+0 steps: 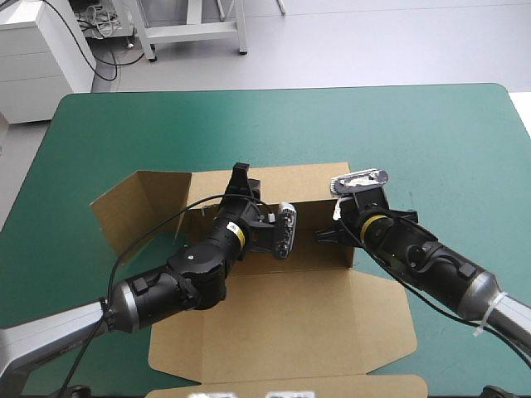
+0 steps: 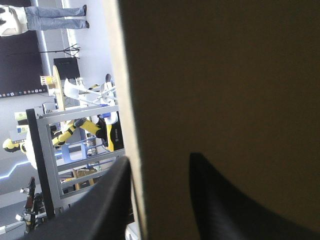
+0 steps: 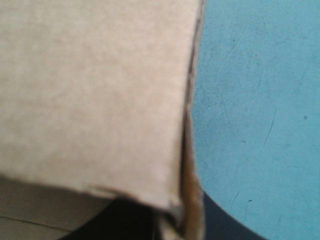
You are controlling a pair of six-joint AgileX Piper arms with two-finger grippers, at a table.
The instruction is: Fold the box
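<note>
Left end effector (image 2: pixel 161 160) is partly open at a wall of the box and right end effector (image 1: pixel 325 235) pinches a wall of the box (image 1: pixel 282 319).

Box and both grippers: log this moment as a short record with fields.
surface: table with teal-green cover
task thing: box, brown board, near panel flat, far part raised
left gripper: fingers either side of a raised board edge, partly open
right gripper: shut on a folded board edge, bare cover beside it
stage: folding under way, box not yet a finished tray
</note>
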